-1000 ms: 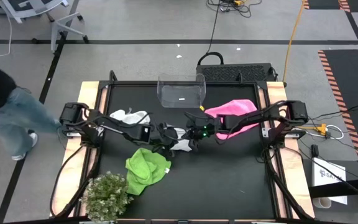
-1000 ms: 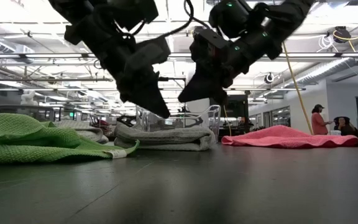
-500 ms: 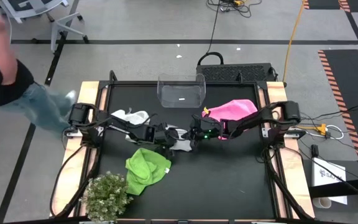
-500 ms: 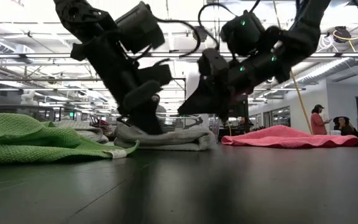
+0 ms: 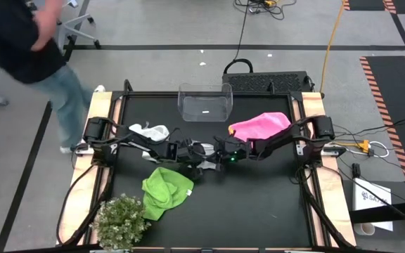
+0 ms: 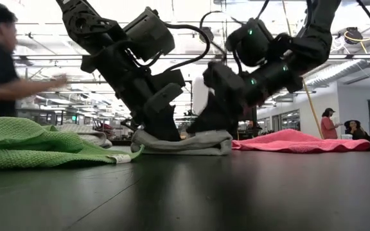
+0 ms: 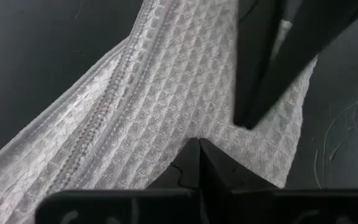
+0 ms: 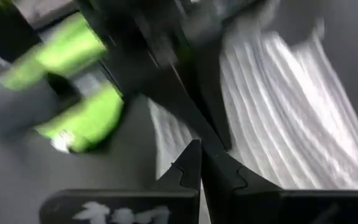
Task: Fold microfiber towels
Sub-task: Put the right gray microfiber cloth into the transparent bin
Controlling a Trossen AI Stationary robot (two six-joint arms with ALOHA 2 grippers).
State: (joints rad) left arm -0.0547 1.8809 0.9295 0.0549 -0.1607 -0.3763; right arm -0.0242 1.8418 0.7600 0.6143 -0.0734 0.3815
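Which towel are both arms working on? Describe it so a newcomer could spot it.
Start at the clear bin on the table's far edge; just in front lies a white towel, folded flat. Unlike the other white towel, both grippers press on it with shut jaws.

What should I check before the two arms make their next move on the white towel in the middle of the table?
1. Left tool shut and down on the middle white towel: ok.
2. Right tool shut and down on the same towel: ok.
3. Towel lies in a flat folded stack: ok in the low view.
4. Towel pinched or only pressed: cannot tell.
5. Green towel and pink towel lie apart from the work: ok.
6. Person beside the table's left far corner, moving: not ok.
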